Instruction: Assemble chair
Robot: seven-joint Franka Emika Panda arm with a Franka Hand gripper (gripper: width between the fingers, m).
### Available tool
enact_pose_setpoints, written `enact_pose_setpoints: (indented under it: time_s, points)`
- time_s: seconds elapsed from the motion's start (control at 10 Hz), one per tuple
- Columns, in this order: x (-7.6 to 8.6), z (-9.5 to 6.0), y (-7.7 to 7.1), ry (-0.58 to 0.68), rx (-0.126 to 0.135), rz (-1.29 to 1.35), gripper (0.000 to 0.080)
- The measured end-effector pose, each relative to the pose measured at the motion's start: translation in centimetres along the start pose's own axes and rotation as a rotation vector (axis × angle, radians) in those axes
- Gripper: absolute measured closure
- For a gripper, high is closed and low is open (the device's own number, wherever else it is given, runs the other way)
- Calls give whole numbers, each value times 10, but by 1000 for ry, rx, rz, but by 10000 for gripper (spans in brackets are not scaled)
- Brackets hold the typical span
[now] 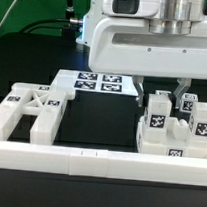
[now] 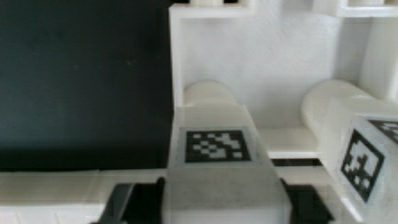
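Black tabletop (image 1: 102, 119), with a white border rail (image 1: 87, 163) along the 6 o'clock edge of the exterior view. Marker board (image 1: 101, 86) lies flat between centre and 12. X-braced frame (image 1: 33, 112) is at 9 o'clock, lying flat. Its near edge is close to the rail, contact not clear. It's well apart from me.

My claw (image 1: 159, 107) is down at 3 o'clock, at the cluster of white chair parts (image 1: 182, 132) standing just behind the rail. Several tags on that cluster face up and forward. I can't separate every piece from this angle. My arm's white housing (image 1: 146, 34) fills the 12-to-2 sector.

Wrist view: tagged block (image 2: 219, 150) sits between my fingers, tag toward the camera. Black pads (image 2: 139, 203) are closing in on both its sides, not yet clamped on the block. Beyond the block is a flat white panel (image 2: 267, 50) with two rounded posts (image 2: 347, 100) against it, one in line with my block, the other just beside. A second tagged part (image 2: 368, 155) stands next to the block, close, but I can't tell if it touches. Bare black table lies on the block's other side.

Exterior view agrees: one finger on each side of a white piece at the cluster's 9 o'clock end.
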State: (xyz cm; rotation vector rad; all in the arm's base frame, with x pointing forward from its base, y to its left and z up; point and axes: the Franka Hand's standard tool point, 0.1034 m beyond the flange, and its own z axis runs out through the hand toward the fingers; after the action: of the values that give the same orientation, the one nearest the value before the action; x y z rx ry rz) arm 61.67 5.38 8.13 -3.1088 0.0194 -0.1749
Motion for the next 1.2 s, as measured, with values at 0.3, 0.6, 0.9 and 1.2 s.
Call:
enact_pose_setpoints:
  time_s: [0.3, 0.6, 0.9, 1.2]
  points:
    - [0, 0, 0, 1, 4, 230, 514]
    - [0, 1, 0, 0, 12, 586, 514]
    - [1, 2, 0, -7, 13, 966, 514]
    - [4, 1, 0, -18, 9, 1185, 514]
